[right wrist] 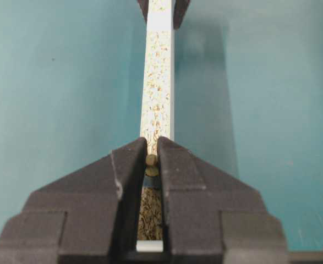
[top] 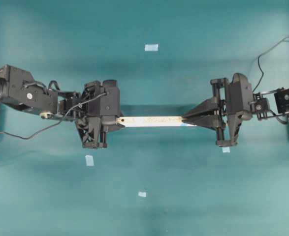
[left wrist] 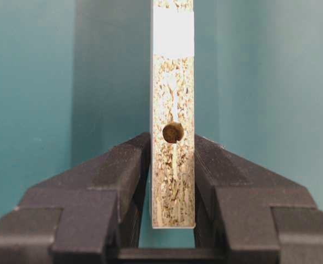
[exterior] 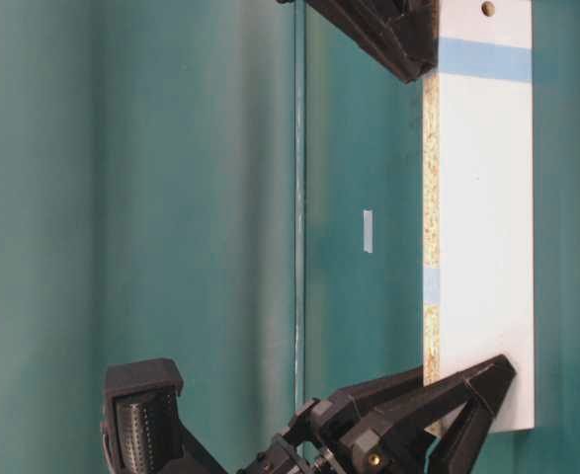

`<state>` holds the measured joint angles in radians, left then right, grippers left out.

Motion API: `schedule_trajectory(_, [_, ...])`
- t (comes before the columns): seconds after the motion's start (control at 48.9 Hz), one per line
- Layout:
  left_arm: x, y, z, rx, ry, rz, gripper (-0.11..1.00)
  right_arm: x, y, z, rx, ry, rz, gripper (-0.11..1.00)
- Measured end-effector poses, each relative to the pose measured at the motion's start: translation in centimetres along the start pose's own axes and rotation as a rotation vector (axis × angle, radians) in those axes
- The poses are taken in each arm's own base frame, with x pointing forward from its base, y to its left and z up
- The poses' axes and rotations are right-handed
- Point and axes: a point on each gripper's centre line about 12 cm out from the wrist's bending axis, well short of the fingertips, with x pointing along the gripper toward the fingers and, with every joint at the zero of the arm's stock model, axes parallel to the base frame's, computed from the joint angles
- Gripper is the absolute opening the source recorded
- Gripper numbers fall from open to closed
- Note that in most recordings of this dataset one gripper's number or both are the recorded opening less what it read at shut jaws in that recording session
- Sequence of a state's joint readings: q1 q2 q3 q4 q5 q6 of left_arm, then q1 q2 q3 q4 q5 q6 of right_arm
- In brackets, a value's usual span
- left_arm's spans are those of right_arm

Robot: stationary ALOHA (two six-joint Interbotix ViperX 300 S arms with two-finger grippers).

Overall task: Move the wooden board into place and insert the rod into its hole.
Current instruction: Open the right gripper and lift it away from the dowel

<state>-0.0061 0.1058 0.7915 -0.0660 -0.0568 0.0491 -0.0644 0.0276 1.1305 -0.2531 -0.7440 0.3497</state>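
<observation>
Right gripper [right wrist: 152, 165]: jaws narrow, pinching the rod [right wrist: 151, 160] right over the edge of the wooden board [right wrist: 158, 82], near its light blue end.
Rod: small cream peg, tip just showing between the black fingers; whether seated in a hole, cannot tell.
Left gripper [left wrist: 172, 165]: clamped on the far end of the board, holding it on edge above the teal table [top: 208, 196].
Hole [left wrist: 173, 132]: dark round dot in the speckled edge, at the left jaws.
Risk 1: peg skews under a tilted push and jams or pops free.
Risk 2: board pivots in the 2 grips if the right side presses sideways.
</observation>
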Motion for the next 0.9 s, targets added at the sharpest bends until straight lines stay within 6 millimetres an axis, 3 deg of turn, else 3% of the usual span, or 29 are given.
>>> schedule_trajectory(0.082, [0.0,0.0,0.0,-0.002,-0.002,0.000,0.21,0.0,0.0,-0.1,-0.003,0.015,-0.004,0.16])
schedule_trajectory(0.327, [0.0,0.0,0.1,0.000,-0.002,0.000,0.21,0.2,0.5,0.0,-0.012,0.037,0.000,0.78])
schedule_trajectory(0.491, [0.0,0.0,0.1,0.000,-0.002,0.000,0.21,0.0,0.6,0.3,-0.015,0.033,0.000,0.79])
schedule_trajectory(0.9, [0.0,0.0,-0.2,0.000,0.000,0.000,0.21,-1.6,0.8,3.3,-0.038,-0.002,-0.031,0.79])
